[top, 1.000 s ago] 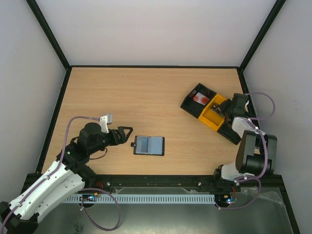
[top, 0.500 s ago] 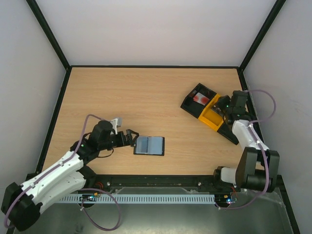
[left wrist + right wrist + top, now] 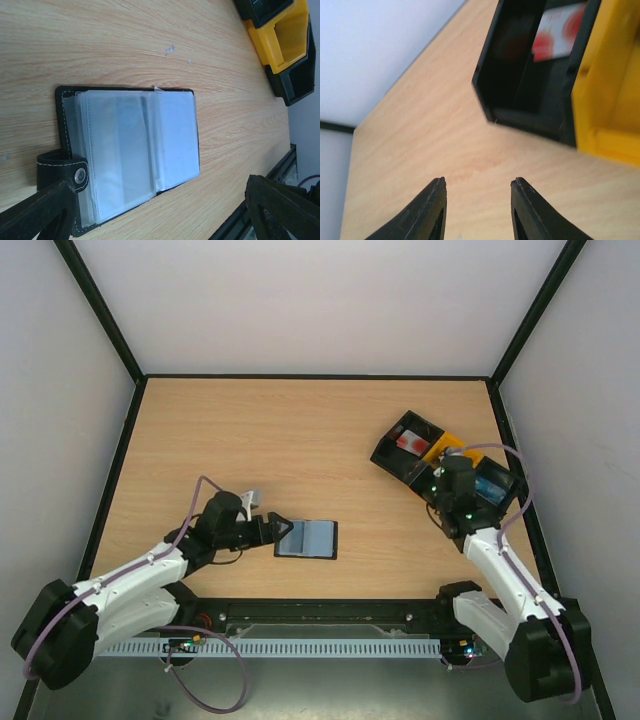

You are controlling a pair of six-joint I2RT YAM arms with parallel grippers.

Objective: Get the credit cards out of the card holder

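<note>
Card holder (image 3: 306, 538) lay spread open on the table (image 3: 250, 430) close to the front edge, black cover down, pale panels up. And no credit cards showed inside its clear sleeves, none out on the wood! Left gripper (image 3: 280, 531) was right at the holder's left end, jaws wide apart and empty, one finger (image 3: 42, 212) beside the snap strap (image 3: 62, 172); whether it touched was unclear. Over on the right and farther back, the right gripper (image 3: 478, 181) hung partly open with nothing between its fingers, facing the black-and-yellow tray (image 3: 385, 455). A red-and-white object (image 3: 408, 441) rested in the tray's far black compartment.
</note>
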